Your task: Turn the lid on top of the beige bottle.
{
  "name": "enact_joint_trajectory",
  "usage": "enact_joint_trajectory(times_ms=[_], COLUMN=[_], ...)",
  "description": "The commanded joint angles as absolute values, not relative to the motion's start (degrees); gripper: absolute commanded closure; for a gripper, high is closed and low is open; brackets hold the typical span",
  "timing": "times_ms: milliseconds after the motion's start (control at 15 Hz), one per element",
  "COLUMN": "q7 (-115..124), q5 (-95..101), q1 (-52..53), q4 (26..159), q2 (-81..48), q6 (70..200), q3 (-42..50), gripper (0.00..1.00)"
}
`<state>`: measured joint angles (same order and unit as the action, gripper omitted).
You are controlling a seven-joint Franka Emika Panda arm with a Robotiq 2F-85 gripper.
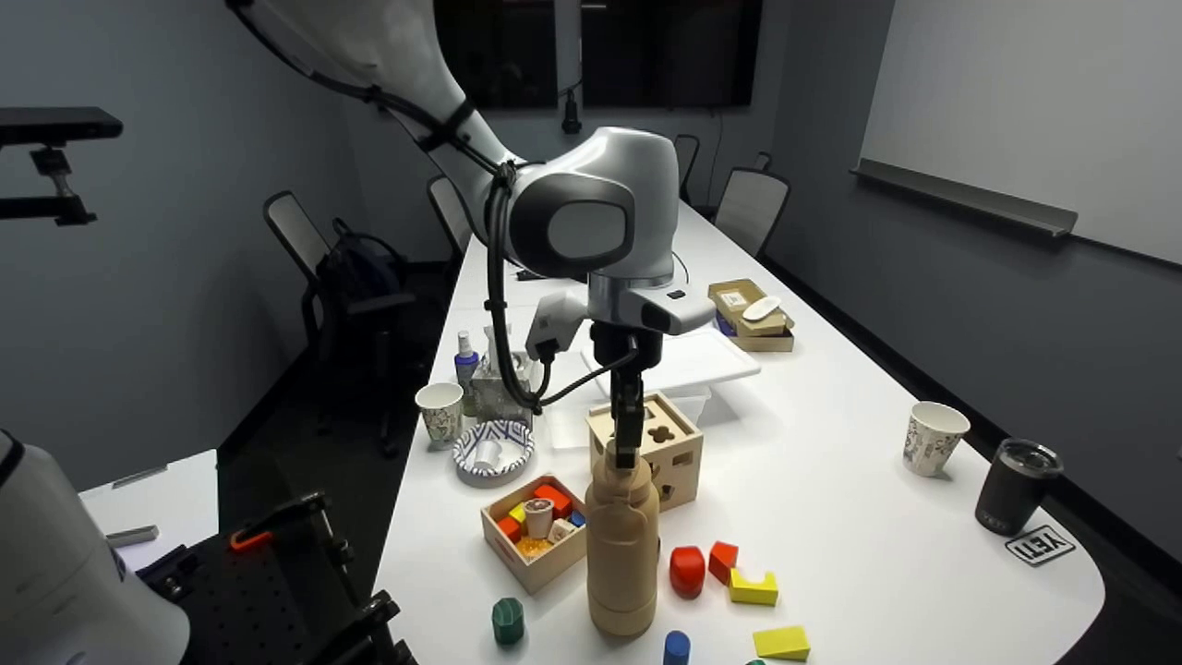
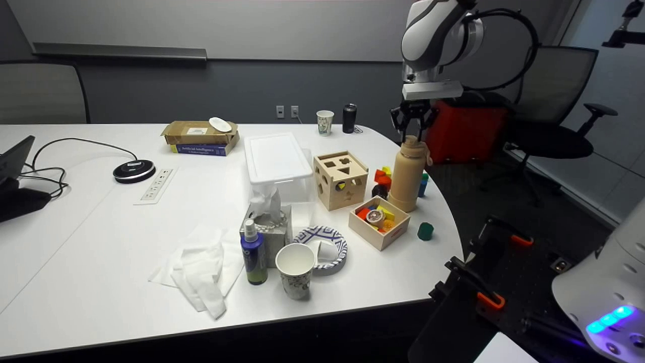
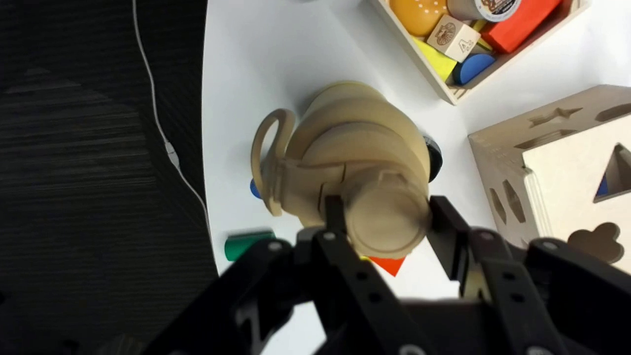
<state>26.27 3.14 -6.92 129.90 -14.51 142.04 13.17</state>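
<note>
Black puck (image 2: 134,172): flat on the white table (image 2: 101,252), toward the left in an exterior view.
Cardboard box (image 2: 184,133): resting over a blue book (image 2: 201,149), near the back edge.
Spray bottle (image 2: 253,259): upright, just beside the tissue box (image 2: 278,234).
Plastic bin (image 2: 287,190): clear-walled, a white cover (image 2: 277,156) across its top.
Wooden cube (image 2: 347,197): shaped holes cut through its faces; it sits just right of the bin.
Wooden tray (image 2: 364,233): holding a jumble of coloured blocks (image 3: 522,22), near the cube.
Beige bottle (image 2: 407,176): standing upright on the table, just past the tray from where I watch, with a loop (image 3: 285,129) sticking out at its neck.
Lid (image 3: 387,222): at the very top of the beige bottle, its round face plain in the wrist view.
Gripper (image 3: 388,213): pointing down, clamped on the lid, a finger (image 3: 443,212) against each side.
Green block (image 2: 425,231): on the table, right of the tray.
White base (image 2: 604,287): rounded, at the far right, a strip of blue lights (image 2: 609,319) glowing on it.
</note>
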Motion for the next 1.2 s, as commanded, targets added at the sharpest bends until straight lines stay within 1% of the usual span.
enact_joint_trajectory(times_ms=[0,467,1133], q7=[19.21,7.85,3.45], q5=[2.54,3.58,4.95], q1=[-7.54,-8.1,-8.21], q4=[130.31,128.7,122.72], q2=[-13.48,-13.69,-17.85], q6=[139.63,133.77,130.19], q3=[12.42,12.21,12.28], gripper=[0.79,0.79,0.79])
